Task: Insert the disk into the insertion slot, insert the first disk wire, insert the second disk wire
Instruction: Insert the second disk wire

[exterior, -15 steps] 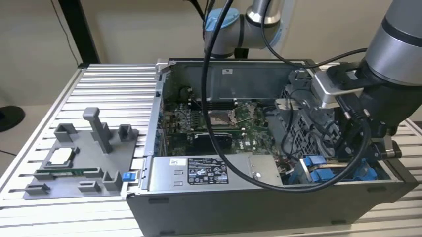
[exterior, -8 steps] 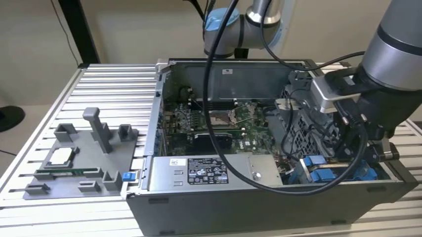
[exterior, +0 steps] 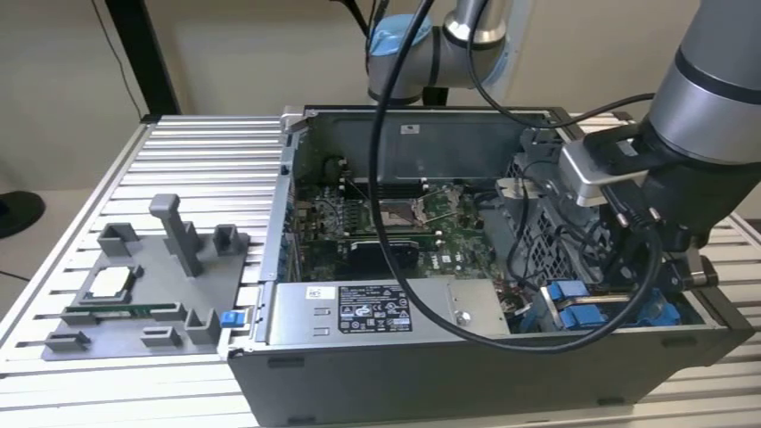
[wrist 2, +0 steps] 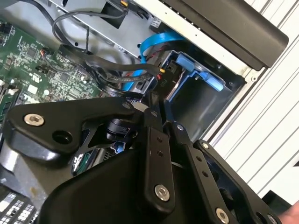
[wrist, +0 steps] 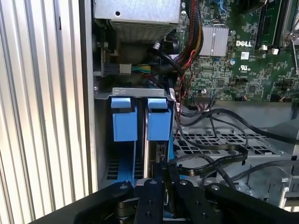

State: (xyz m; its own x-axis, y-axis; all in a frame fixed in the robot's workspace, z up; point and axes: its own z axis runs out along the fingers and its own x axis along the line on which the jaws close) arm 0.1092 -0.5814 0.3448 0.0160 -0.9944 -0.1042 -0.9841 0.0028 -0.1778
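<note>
My gripper [wrist: 164, 175] reaches down into the open computer case's front corner at the exterior view's right, under the arm's wrist [exterior: 666, 223]. In both wrist views its fingers [wrist 2: 153, 140] are pinched together on a black wire connector [wrist: 161, 154] with a black cable trailing from it. The connector sits against the edge of the blue-framed disk [wrist 2: 194, 70], which stands in the insertion slot [wrist: 210, 140] of grey perforated metal. The disk's silver face is hidden. A blue flat cable [wrist 2: 154, 42] curves just beyond the frame.
Two blue latch tabs [wrist: 124, 119] stand beside the gripper. Loose black cables [wrist: 219, 156] cross the perforated bay. The silver power-supply box [exterior: 380, 308] and green motherboard [exterior: 380, 232] lie inside the case. A grey fixture with parts [exterior: 131, 285] rests on the ribbed table at the exterior view's left.
</note>
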